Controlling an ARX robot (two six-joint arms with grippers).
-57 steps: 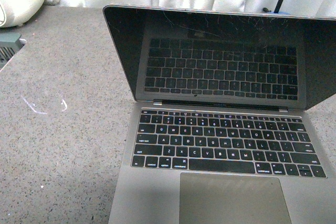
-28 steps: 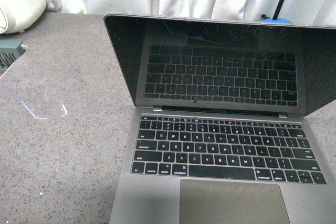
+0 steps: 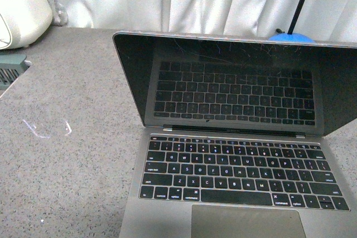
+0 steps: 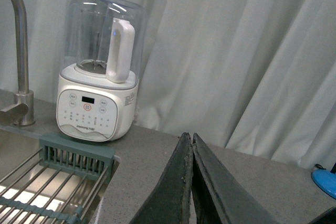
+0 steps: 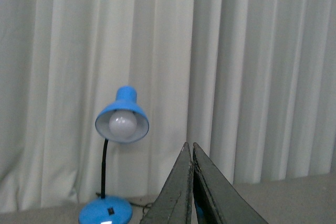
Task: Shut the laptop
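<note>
The laptop lies open on the grey counter in the front view. It is grey metal with black keys and a big trackpad. Its scratched dark screen stands upright and mirrors the keyboard. Neither arm shows in the front view. My left gripper is shut and empty above the counter, pointing toward the curtain. My right gripper is shut and empty, also pointing at the curtain. The laptop does not show clearly in either wrist view.
A white blender with a clear jug stands at the back left, also in the front view. A faucet, a sink rack and a green drainer lie at the left. A blue desk lamp stands behind the laptop, its base in the front view.
The front view has tilted upward: the laptop and counter sit lower in the frame, and more of the curtain, blender and blue lamp base shows. The laptop's lid angle looks the same.
</note>
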